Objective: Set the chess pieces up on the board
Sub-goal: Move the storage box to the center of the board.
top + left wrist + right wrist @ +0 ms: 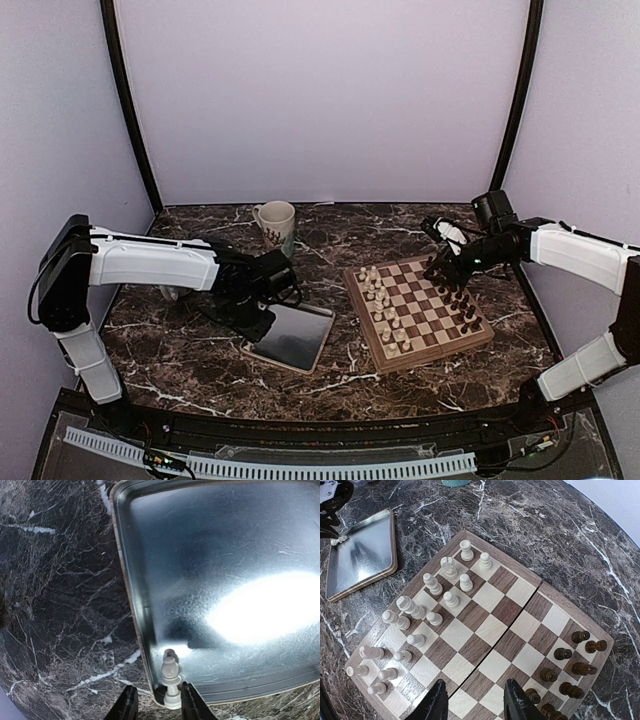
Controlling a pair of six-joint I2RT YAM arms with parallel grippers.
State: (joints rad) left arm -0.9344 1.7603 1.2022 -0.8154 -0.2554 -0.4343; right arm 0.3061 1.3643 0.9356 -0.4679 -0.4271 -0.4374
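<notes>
One cream-white chess piece (171, 676) rests in the near corner of the silver tray (225, 540), against its rim. My left gripper (159, 705) is open around it; there is a gap on the left side and the right finger (192, 704) is close beside its base. The board (432, 318) carries several cream-white pieces (435, 587) on its left rows, and dark pieces (570, 670) on the right. My right gripper (477, 705) hangs open above the board (492, 630), nothing between its fingers.
A white mug (277, 222) stands behind the tray (292, 338) near the back wall. In the top view the left gripper (258, 320) is at the tray's left corner and the right gripper (440, 268) over the board's far right corner. Dark marble table (340, 380).
</notes>
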